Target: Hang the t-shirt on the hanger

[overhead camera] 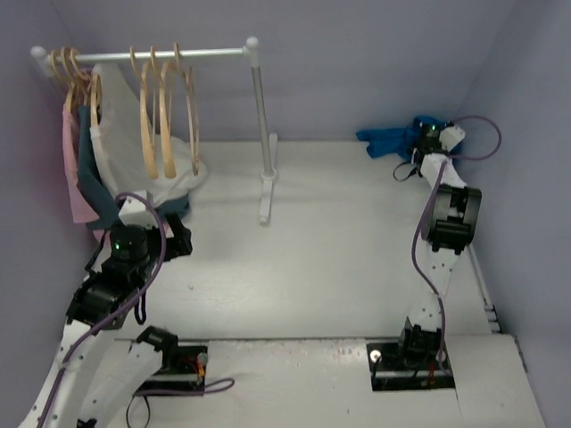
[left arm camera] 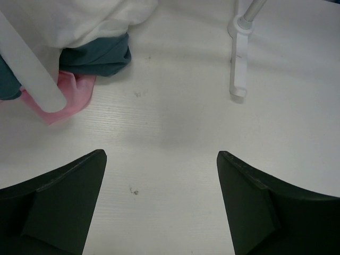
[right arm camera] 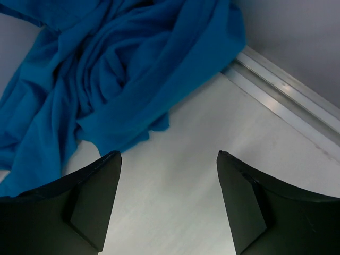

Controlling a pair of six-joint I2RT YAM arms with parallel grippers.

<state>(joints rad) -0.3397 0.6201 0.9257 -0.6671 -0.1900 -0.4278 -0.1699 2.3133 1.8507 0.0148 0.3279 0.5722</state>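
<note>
Left hand [left arm camera: 160, 154] spread wide over table [left arm camera: 175, 111], near hanging garments [left arm camera: 79, 21] and rack foot [left arm camera: 238, 64].

Pale lavender walls [overhead camera: 357, 71], white wood-grain table [overhead camera: 339, 250], white clothes rail [overhead camera: 214, 51] at back left, soft even light

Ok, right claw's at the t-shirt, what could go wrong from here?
The right claw is open over bare table with only an edge of the t-shirt near it, so closing may catch a thin fold or nothing. The wall and metal track lie close by; the claw could strike them.
</note>
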